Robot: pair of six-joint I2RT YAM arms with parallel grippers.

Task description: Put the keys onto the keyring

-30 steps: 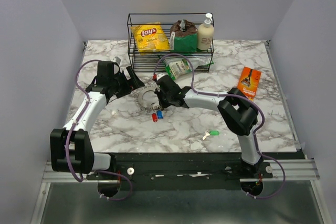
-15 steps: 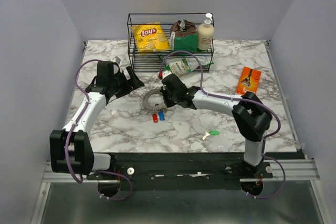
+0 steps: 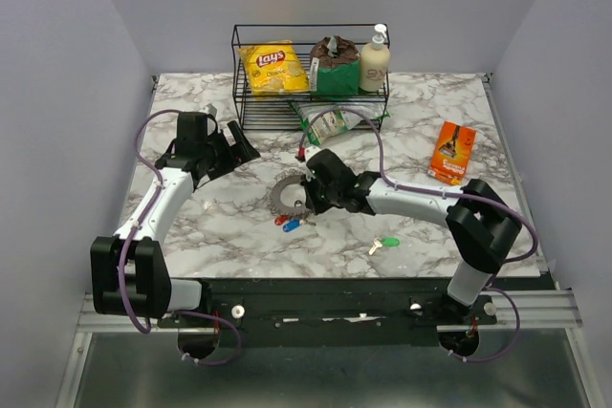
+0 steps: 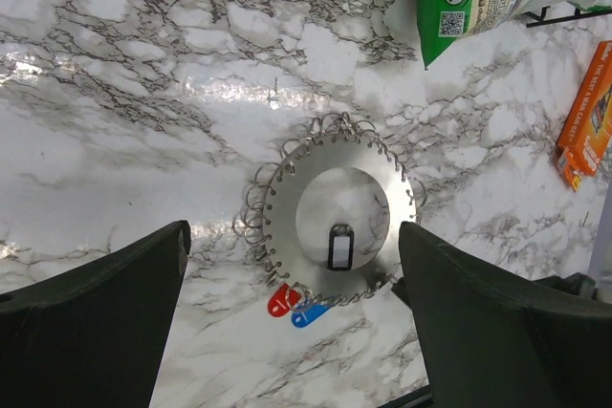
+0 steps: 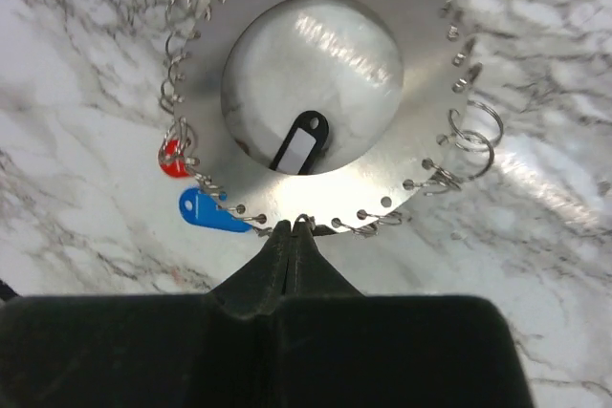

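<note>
Over the table, top view: right gripper (image 3: 308, 205) clamped on keyring (image 3: 285, 194) near rim; green key (image 3: 387, 244) apart, toward right arm, shaft pointing left | left wrist: left gripper (image 4: 292, 260) jaws apart above keyring | right wrist: fingertips together on rim, beside blue key (image 5: 206, 209).

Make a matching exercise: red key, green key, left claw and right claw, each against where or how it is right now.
Things:
1. red key
2. green key
3. left claw
4. right claw

States:
A. wide open
B. pinched shut on the keyring's rim
C. lying alone, apart from the keyring
D. at the keyring's rim, beside the blue key

Pairs: 1-D, 2-C, 3-A, 4-B
</note>
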